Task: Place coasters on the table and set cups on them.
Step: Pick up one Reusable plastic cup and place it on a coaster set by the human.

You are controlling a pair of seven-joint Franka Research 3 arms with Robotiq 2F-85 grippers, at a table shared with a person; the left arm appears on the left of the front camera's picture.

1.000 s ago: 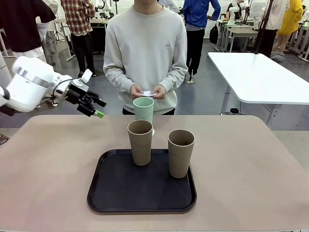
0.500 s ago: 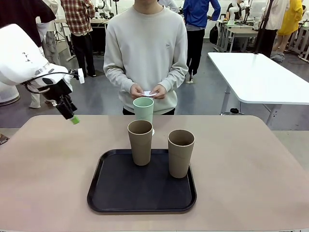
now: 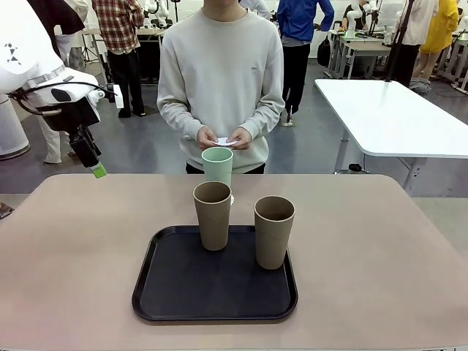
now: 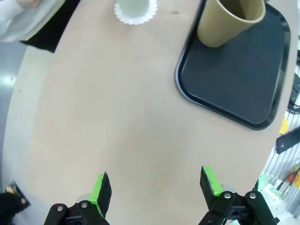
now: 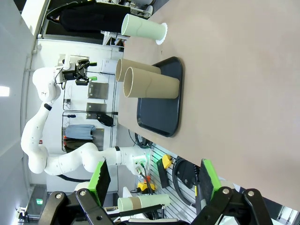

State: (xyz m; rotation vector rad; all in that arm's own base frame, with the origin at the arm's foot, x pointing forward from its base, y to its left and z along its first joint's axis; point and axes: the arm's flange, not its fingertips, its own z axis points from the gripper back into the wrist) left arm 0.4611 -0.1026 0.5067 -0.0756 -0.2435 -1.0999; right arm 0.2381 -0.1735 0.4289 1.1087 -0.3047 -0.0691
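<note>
Beige table bears a black tray; behind — a white table.

Mint cup stands on lacy coaster; tan cups upright.

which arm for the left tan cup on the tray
Left, probably: the left end effector hangs open above the table's left side, with no other cup between it and that tan cup.

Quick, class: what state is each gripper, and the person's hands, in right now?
Left gripper: open, empty.
Right gripper: open, empty.
Person's hands: together, holding something small and white, probably coasters.
</note>
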